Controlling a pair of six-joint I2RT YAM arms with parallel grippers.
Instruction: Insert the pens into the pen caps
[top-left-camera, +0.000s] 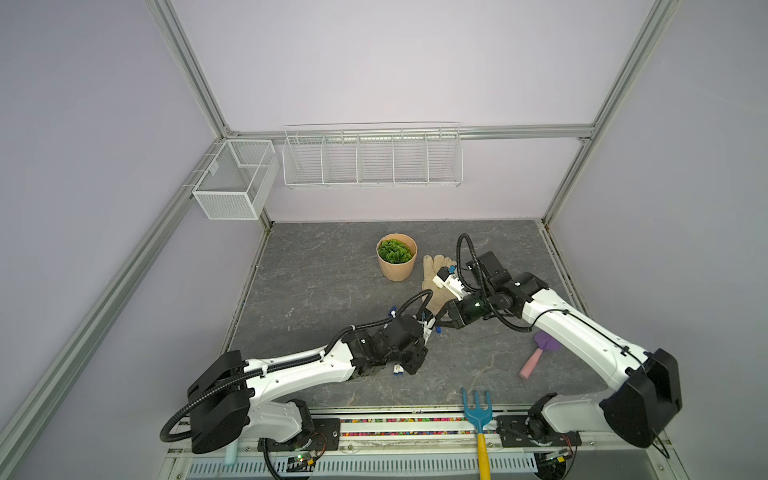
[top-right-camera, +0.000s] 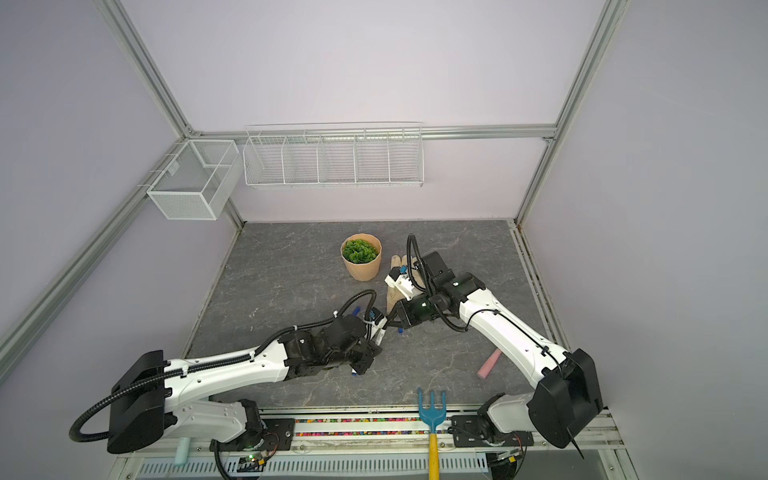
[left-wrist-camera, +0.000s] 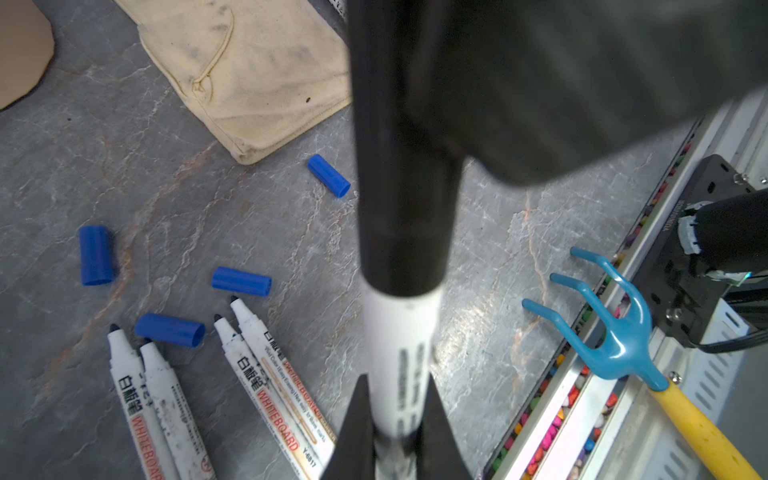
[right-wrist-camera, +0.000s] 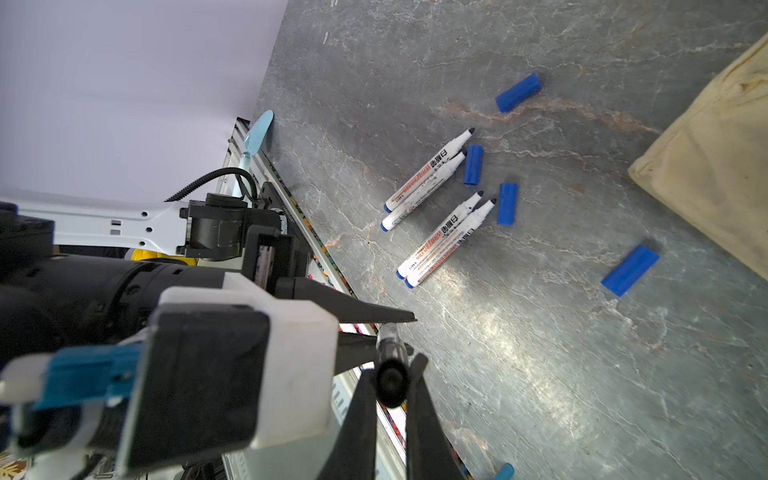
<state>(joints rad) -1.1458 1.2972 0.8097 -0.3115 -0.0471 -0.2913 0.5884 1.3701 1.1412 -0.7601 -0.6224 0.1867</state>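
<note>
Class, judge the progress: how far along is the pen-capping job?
Done: no capped pen lies set aside. In hand: left hand grips one pen, right hand the black cap already over its tip. Left: four uncapped pens and four loose blue caps on the table.

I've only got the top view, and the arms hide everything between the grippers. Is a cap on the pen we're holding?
Observer: Yes. In the left wrist view a black cap covers the tip of the pen in the left gripper.
Operator: And the other arm?
Observer: The right gripper is shut on that cap's end, as the right wrist view shows.
Operator: What's left?
Observer: Four uncapped pens and four loose blue caps lie on the table near the glove.
</note>
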